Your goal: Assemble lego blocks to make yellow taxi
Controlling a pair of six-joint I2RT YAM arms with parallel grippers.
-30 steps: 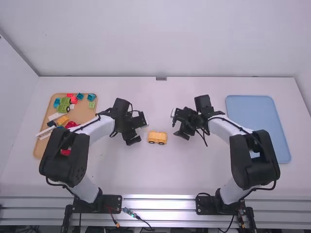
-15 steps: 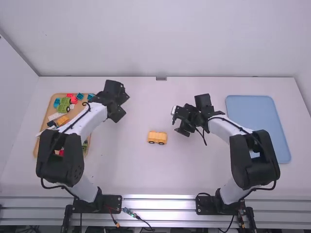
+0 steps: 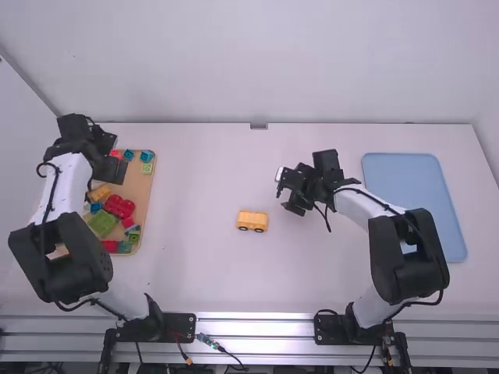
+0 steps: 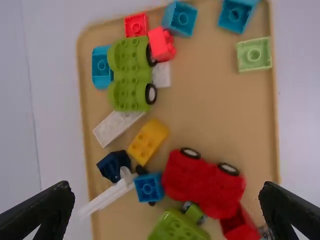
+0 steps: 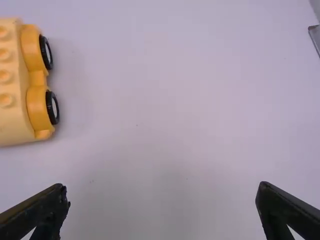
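Observation:
The yellow wheeled car block (image 3: 252, 221) stands on the middle of the table; in the right wrist view the yellow car (image 5: 22, 82) is at the left edge. My left gripper (image 3: 117, 160) is over the tan tray; in its wrist view the left gripper (image 4: 167, 197) is open above loose blocks. Among them lies a yellow block (image 4: 148, 141), beside a white block (image 4: 117, 127) and a dark blue one (image 4: 114, 165). To the right of the car, my right gripper (image 3: 287, 195) hangs above the table; in its own view the right gripper (image 5: 162, 195) is open, holding nothing.
The tan tray (image 3: 145, 189) at the left also holds a red wheeled block (image 4: 202, 182), a green wheeled block (image 4: 129, 75) and several small blue, red and green blocks. A blue tray (image 3: 413, 195) lies at the right.
My left arm has swung left, away from the yellow car to over the tan tray. The car has stayed in place, and the right arm has hardly moved.

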